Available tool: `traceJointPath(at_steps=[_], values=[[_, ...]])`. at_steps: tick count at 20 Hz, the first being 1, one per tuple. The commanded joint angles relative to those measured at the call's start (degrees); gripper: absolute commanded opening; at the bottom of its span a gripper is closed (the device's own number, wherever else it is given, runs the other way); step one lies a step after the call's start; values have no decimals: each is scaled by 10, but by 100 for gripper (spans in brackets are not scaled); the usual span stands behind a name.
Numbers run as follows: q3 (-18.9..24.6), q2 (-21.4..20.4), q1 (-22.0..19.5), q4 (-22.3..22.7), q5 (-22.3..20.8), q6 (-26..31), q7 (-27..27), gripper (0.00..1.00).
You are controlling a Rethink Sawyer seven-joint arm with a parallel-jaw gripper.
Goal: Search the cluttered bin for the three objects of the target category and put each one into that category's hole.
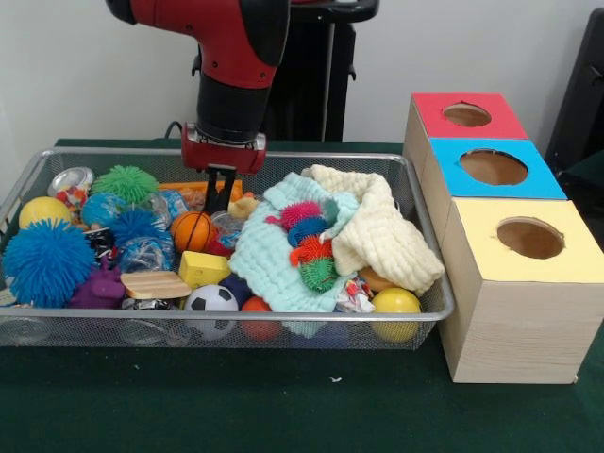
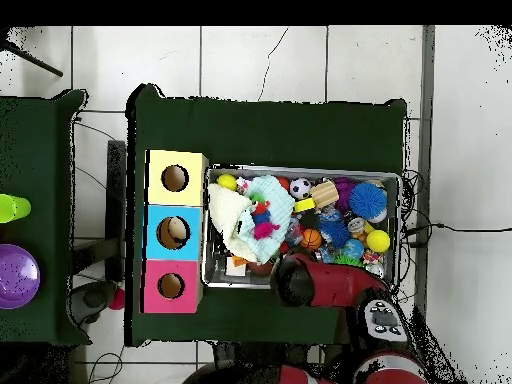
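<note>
Front view showed the gripper [image 1: 220, 193] lowered into the bin [image 1: 429, 283], its dark fingers reaching down just behind the small basketball [image 1: 192, 230]; whether they stood apart or together I could not tell. A mint cloth [image 1: 269, 260] and a cream cloth [image 1: 382, 236] lay heaped in the bin's right half, with spiky toys [image 1: 309, 247] resting on the mint one. A big blue spiky ball [image 1: 45, 261] sat at the left end, a soccer ball [image 1: 210, 300] against the near wall. Beside the bin stood the red [image 1: 467, 114], blue [image 1: 494, 167] and yellow [image 1: 529, 238] holes. Overhead, the arm [image 2: 320, 282] covered the bin's lower edge.
</note>
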Motion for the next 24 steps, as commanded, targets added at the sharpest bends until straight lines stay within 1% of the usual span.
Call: traceJointPath(at_steps=[1,3,4,5,9,13,18,20,22,24], values=[[59,9,-31,5,18,-31,96,0],[75,4,-44,13,24,-28,98,0],[77,4,-44,12,22,-25,95,0],[79,5,-45,12,23,-24,98,100],[85,3,-47,13,24,-26,98,100],[85,-1,-45,14,25,-15,95,100],[96,-9,-50,16,30,7,88,100],[102,-11,-53,16,35,16,86,100],[120,-18,-66,27,46,27,89,100],[137,-25,-76,35,62,59,85,100]])
